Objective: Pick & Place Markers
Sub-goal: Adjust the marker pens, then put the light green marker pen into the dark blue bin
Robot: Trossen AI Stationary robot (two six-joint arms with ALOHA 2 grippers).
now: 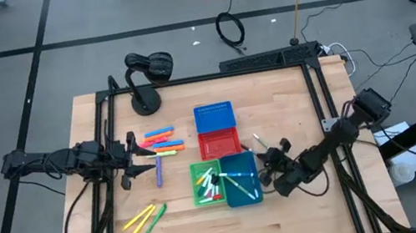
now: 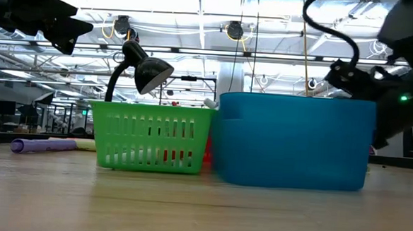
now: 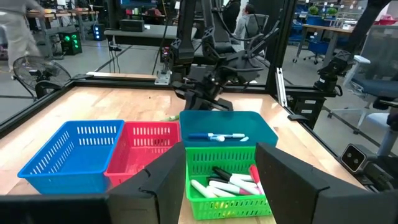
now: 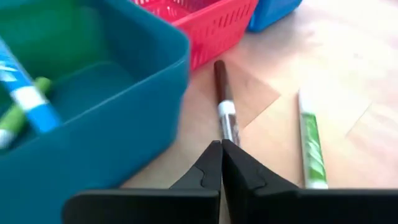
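My right gripper (image 4: 221, 147) is shut and low over the table, just right of the teal bin (image 1: 240, 180). Its tips are at the near end of a brown-capped marker (image 4: 224, 102) lying flat on the wood. A green marker (image 4: 310, 142) lies beside that one. My left gripper (image 1: 145, 156) is open and raised, next to a cluster of coloured markers (image 1: 164, 141) and a purple marker (image 1: 159, 172). Yellow and green markers (image 1: 146, 220) lie nearer the front edge. The green bin (image 3: 227, 180) holds several markers, and the teal bin (image 3: 227, 127) holds a blue-and-white one. My right gripper's shut fingertips (image 4: 211, 158) stand at the white end (image 4: 229, 127) of the brown marker, in line with its length. The marker lies flat on the table. I cannot tell whether the tips touch it.
Blue bin (image 1: 214, 118) and red bin (image 1: 218, 143) stand behind the green and teal ones, mid-table. A black desk lamp (image 1: 144, 78) stands at the far edge. A black frame borders the table. Bare wood lies at the front and the far right.
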